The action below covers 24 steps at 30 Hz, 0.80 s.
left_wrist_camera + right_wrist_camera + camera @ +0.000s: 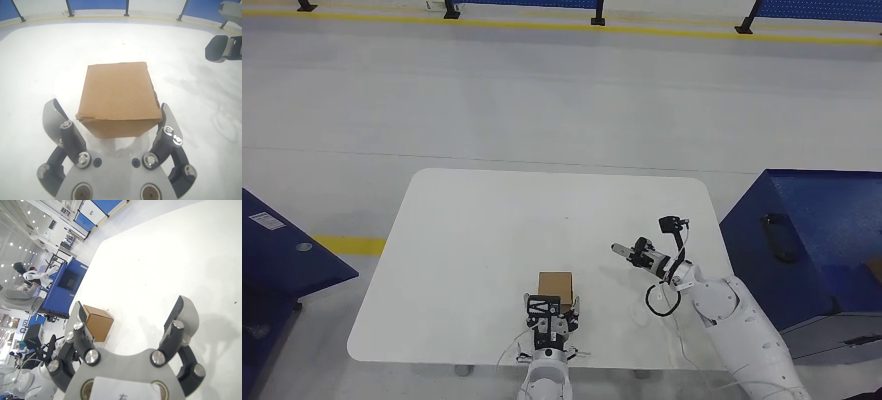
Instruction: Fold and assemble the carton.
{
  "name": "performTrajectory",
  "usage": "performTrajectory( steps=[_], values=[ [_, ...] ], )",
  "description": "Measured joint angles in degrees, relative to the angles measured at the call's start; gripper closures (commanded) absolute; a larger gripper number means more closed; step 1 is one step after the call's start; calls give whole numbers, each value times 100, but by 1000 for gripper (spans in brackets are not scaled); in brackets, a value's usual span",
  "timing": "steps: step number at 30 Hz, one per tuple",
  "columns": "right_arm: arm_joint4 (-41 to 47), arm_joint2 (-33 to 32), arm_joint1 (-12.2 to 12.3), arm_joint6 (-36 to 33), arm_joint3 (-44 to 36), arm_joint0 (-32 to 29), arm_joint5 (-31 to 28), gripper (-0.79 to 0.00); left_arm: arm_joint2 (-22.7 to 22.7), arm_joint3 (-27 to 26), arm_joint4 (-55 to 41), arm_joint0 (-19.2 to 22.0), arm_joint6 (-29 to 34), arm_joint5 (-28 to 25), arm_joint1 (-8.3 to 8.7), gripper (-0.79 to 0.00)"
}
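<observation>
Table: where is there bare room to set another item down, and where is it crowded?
The table is bare across its far half, beyond the carton, and along its left side. It is crowded at the near edge, where the open left gripper flanks the carton, and to the carton's right, around the right gripper.

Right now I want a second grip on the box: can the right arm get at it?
Probably yes. Only bare table lies between the open right gripper and the box, and the side facing it is free. The open left gripper flanks the near end only.
</observation>
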<state>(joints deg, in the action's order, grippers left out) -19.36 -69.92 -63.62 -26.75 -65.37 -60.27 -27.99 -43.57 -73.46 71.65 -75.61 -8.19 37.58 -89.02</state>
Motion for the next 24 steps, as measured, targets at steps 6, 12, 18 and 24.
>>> performTrajectory(
  steps=[6,12,18,24],
  values=[
    [-63,0,1,-27,-102,-16,47,-785,-15,142,-68,74,-84,-15,-89,-785],
    [-90,-16,4,-37,-187,-52,75,-785,-106,140,-33,10,-108,-91,-114,-382],
    [-122,-29,6,-29,-212,-83,86,-785,-193,94,60,-64,-160,-108,-133,-191],
    [-66,-116,18,21,-203,-116,27,-785,-246,-131,153,-171,-254,-175,-151,-25]
  ],
)
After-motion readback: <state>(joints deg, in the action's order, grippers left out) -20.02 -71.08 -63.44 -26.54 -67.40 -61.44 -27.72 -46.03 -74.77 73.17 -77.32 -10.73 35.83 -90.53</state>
